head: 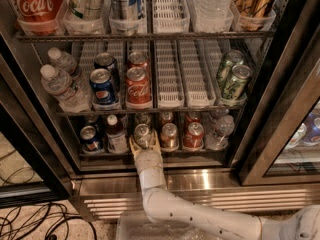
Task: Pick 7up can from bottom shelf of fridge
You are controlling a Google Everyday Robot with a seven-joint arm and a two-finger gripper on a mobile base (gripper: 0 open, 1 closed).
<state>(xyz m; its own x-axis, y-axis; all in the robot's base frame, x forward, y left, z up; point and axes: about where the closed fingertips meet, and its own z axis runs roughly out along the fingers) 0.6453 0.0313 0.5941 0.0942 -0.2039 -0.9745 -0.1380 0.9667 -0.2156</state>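
The 7up can [142, 133], with a silver top and pale body, stands at the front of the bottom shelf [200, 152] of the fridge [252, 134]. My gripper [144, 139] reaches up from the white arm [150, 179] below. Its yellowish fingers [133, 144] sit around both sides of the can, closing but not yet shut on it. The can rests upright on the shelf.
On the bottom shelf a Pepsi can [90, 138] and a small bottle [116, 134] stand left of the 7up can. Two red cans [169, 135] and a water bottle [220, 132] stand right of it. The middle shelf [170, 107] holds cans and bottles. Cables [30, 219] lie on the floor at the left.
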